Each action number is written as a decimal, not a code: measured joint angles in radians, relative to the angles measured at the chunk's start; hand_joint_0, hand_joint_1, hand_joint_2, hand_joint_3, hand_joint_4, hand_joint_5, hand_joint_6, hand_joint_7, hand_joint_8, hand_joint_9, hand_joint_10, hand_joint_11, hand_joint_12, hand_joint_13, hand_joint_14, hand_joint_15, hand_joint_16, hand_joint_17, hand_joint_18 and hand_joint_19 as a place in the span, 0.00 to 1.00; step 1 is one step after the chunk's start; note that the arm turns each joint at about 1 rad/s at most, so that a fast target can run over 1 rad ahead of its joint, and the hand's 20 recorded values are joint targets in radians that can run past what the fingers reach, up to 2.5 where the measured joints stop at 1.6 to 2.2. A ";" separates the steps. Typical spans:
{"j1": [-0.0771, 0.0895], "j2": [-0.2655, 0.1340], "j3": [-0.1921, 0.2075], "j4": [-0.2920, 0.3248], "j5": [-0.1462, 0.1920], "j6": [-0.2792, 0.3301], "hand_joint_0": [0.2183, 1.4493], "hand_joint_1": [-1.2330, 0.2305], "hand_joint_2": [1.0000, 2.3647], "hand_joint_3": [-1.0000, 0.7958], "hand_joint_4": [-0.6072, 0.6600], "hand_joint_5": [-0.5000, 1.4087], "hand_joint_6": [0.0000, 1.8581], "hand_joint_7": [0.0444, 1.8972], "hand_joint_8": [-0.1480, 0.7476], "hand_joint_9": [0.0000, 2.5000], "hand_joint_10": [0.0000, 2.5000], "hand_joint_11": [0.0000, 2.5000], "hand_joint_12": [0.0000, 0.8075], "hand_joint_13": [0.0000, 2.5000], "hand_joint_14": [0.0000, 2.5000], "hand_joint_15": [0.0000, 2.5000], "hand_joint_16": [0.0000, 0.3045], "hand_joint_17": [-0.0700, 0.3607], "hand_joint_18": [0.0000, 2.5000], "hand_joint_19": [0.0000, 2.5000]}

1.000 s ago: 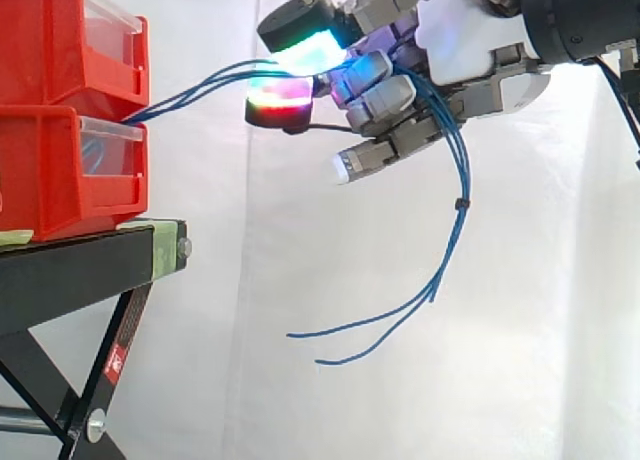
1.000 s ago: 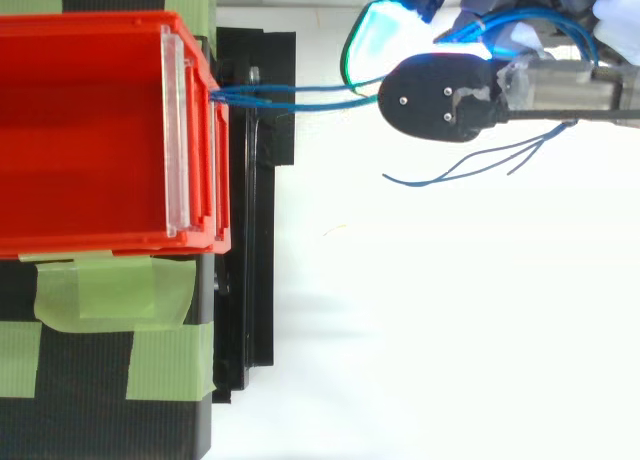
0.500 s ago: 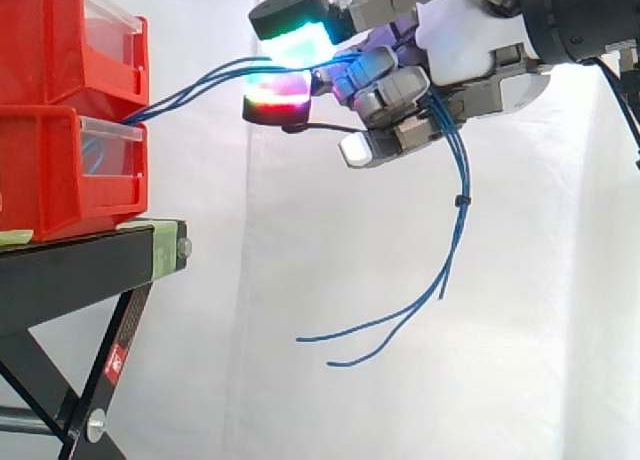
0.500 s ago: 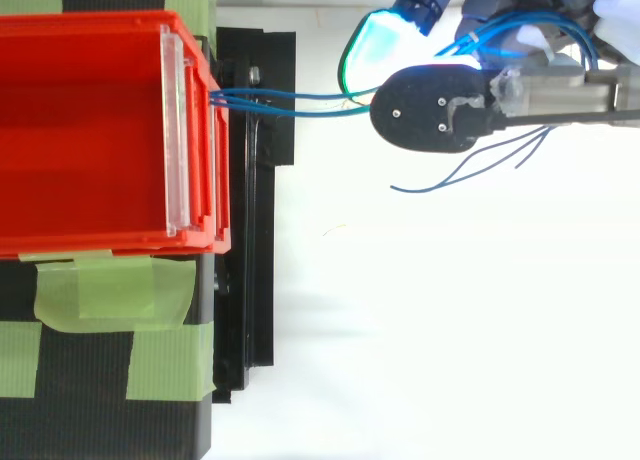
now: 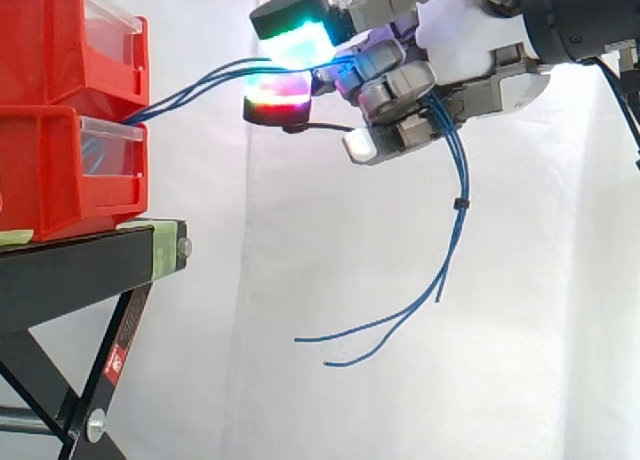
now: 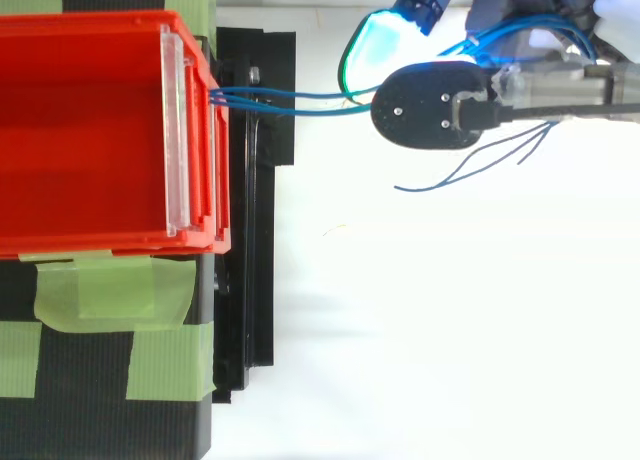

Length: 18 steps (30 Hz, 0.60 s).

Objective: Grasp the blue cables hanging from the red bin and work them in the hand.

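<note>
Sideways, the hand (image 5: 470, 40) shows fingers curled tight round the cables (image 5: 459, 212), whose loose ends dangle beneath it; from above, the cables run nearly straight from the bin (image 6: 90, 130) front to the hand.

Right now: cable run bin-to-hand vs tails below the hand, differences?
The run spans lower bin to hand, bunched and rising gently; the tails hang from the fingers and splay apart. The run is held at both ends, the tails at one. Both are the same blue cables.
</note>
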<state>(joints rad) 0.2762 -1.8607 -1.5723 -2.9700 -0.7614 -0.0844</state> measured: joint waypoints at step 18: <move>0.000 0.000 0.000 0.000 0.002 0.000 0.63 0.46 0.31 0.72 0.67 0.44 0.14 0.71 0.66 0.19 1.00 1.00 0.68 0.31 1.00 0.69 0.18 0.46 0.33 0.22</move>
<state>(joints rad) 0.2762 -1.8607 -1.5723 -2.9698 -0.7594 -0.0847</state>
